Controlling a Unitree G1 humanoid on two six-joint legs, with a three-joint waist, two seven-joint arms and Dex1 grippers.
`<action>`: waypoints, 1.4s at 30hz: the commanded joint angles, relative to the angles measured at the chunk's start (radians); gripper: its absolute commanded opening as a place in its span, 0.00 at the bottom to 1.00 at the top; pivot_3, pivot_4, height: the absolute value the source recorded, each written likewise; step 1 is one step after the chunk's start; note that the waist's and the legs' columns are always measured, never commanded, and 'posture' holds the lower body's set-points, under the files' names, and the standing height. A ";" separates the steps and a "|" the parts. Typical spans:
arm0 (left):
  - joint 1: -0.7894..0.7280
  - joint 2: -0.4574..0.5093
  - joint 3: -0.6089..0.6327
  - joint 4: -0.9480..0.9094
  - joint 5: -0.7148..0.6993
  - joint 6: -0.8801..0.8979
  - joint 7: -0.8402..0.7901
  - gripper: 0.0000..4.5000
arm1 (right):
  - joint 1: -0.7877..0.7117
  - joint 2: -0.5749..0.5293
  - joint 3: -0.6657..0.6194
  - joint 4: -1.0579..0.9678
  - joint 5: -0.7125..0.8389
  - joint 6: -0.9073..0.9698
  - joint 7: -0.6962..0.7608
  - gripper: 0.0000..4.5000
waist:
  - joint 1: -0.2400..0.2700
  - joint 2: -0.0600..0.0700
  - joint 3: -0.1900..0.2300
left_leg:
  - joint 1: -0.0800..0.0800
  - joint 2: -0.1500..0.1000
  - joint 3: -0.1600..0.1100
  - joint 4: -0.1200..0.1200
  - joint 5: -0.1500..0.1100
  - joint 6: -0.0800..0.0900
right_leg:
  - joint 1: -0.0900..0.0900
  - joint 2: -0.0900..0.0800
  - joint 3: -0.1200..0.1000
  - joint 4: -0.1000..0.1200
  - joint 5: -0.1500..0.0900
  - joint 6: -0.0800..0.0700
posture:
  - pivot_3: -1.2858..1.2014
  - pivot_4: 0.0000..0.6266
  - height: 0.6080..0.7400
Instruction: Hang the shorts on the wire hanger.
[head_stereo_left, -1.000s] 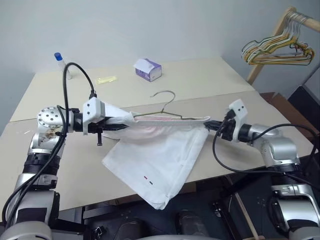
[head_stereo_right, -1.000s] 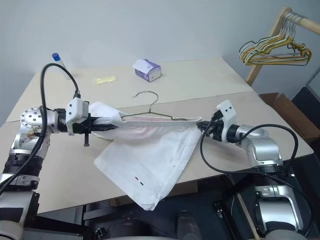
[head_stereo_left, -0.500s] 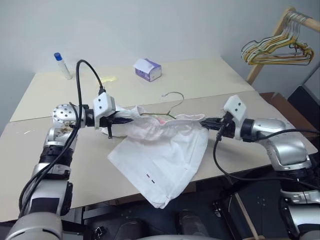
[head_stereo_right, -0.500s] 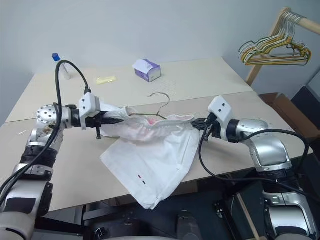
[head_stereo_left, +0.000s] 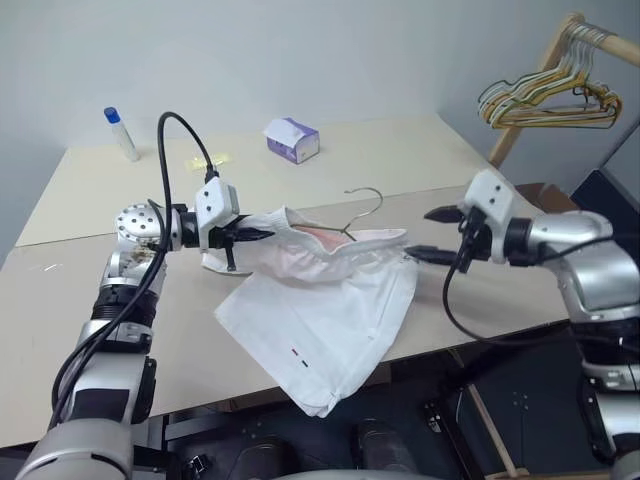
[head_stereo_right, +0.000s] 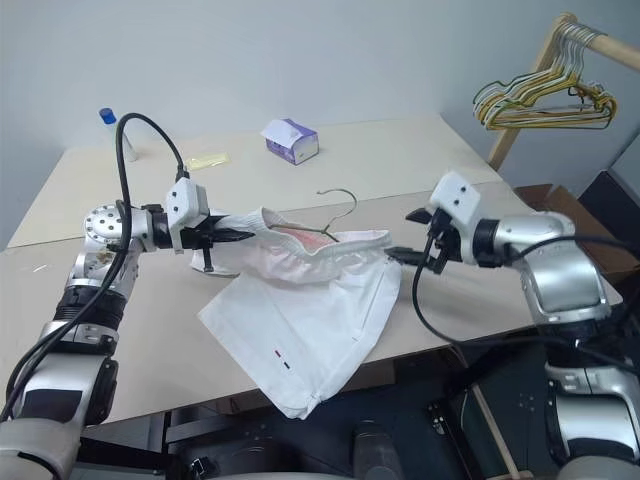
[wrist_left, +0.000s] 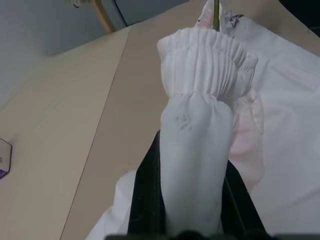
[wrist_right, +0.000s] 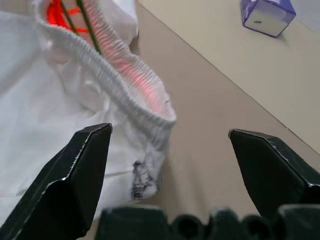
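A small bottle (head_stereo_left: 121, 133) with a blue cap stands at the far left of the table (head_stereo_left: 420, 150). The left gripper (head_stereo_left: 252, 235) is pressed shut on the left end of the gathered waistband of the shorts (head_stereo_left: 330, 305), holding that end up off the table. The shorts hang from there and spread across the near middle of the table, their lower corner drooping over the near edge. The wire hanger (head_stereo_left: 362, 210) sits inside the waistband, its hook sticking up behind it. A purple tissue box (head_stereo_left: 292, 139) lies farther back. The right gripper (head_stereo_left: 432, 234) is spread wide, just right of the waistband's right end, holding nothing. A bunch of hangers (head_stereo_left: 545, 100) hangs at far right.
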 joint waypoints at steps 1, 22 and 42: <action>-0.022 0.005 0.030 -0.035 -0.026 -0.005 0.007 0.07 | -0.084 0.034 0.058 0.134 -0.035 -0.041 0.071 0.99 | 0.000 0.000 0.000 | 0.000 0.000 0.000 0.000 0.000 0.000 | 0.000 0.000 0.000 0.000 0.000 0.000 | 0.49 0.00 1.00; 0.022 0.003 0.057 -0.141 -0.047 0.062 0.048 0.07 | -0.233 0.321 0.185 0.440 -0.203 -0.127 0.080 0.62 | 0.008 0.001 0.000 | -0.004 0.000 -0.001 0.000 0.005 -0.008 | -0.001 0.000 -0.002 0.002 0.000 0.001 | 0.51 0.00 1.00; -0.036 0.006 0.056 -0.037 -0.039 0.052 0.058 0.41 | -0.054 0.122 0.036 -0.088 -0.067 0.251 0.053 0.01 | 0.005 0.001 0.000 | -0.006 0.000 -0.002 0.000 0.005 -0.009 | -0.002 0.000 -0.003 0.002 0.001 0.000 | 0.48 0.00 1.00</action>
